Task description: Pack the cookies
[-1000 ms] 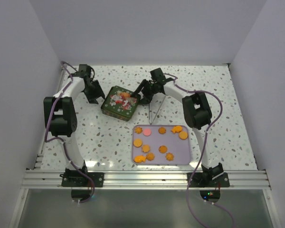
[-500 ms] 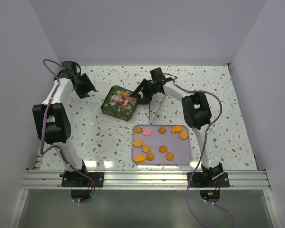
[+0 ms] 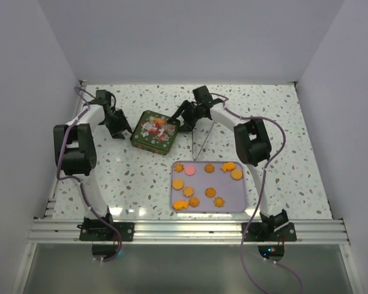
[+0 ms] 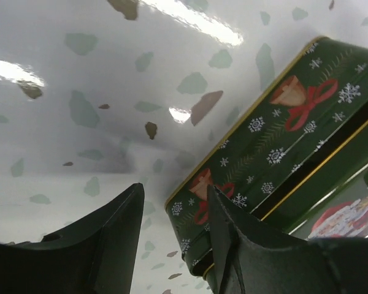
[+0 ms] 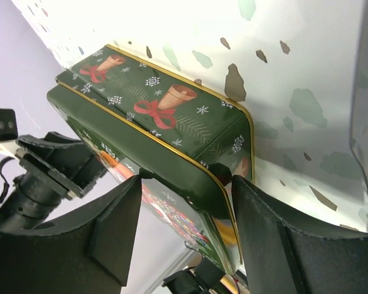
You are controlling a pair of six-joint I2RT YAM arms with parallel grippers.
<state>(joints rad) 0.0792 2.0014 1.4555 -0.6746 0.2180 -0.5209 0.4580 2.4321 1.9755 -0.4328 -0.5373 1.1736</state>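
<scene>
Nearest, along the near edge of the tabletop [image 3: 129,177]: an aluminium rail [image 3: 184,231] carrying the 2 arm bases. Just beyond it, right of centre, a lavender tray [image 3: 242,199] lying flat, near rim close to the rail, right rim beside the right arm [image 3: 253,142]. On the tray, the cookies [image 3: 188,191]: spread apart in 1 layer, mostly orange rounds and star shapes, plus 1 pink round [image 3: 189,169] near the far-left corner. Open speckled tabletop left of the tray as far as the left arm [image 3: 76,153], and a narrower strip between the tray's far rim and the tin.

Further back, left of centre, a green Christmas tin [image 3: 154,131], lid on, turned at an angle to the tabletop edges (bells, red bows and snowflakes on its side walls).

At its left edge, low over the tabletop, the left end effector [image 4: 175,188]:
- fingers a narrow gap apart, gripping nothing
- a lower corner of the tin showing in that gap
- touching or not, cannot tell

At the tin's far-right corner, the right end effector [image 5: 187,177]:
- fingers [image 5: 116,226] set on either side of the lid's corner
- still part open, the corner filling the gap

Beyond the tin, a band of bare tabletop running up to the back wall [image 3: 190,43]. Plain pale walls closing in the left, right and far edges.
</scene>
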